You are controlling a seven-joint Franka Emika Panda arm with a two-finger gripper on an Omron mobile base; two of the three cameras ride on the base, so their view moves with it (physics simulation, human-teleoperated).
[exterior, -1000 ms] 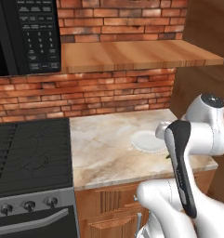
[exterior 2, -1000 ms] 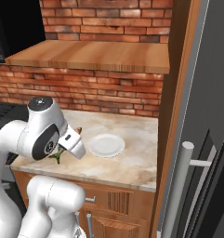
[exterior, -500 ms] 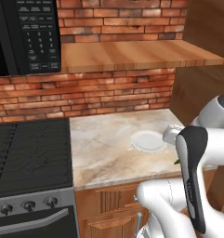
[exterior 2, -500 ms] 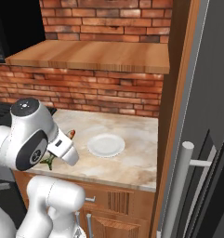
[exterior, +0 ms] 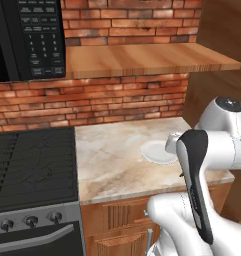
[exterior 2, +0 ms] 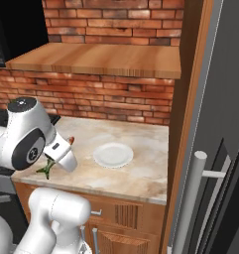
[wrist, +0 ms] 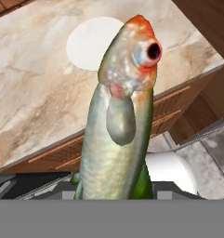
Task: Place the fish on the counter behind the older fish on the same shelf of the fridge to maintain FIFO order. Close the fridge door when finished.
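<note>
Pincer (exterior 2: 55,158) grips the fish (wrist: 120,121) above the beige counter (exterior: 112,160), near the white plate (exterior 2: 113,155)

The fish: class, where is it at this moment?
The fish is in the gripper, lifted off the counter. In the right base view it hangs at the counter's front left edge, left of the white plate.
</note>
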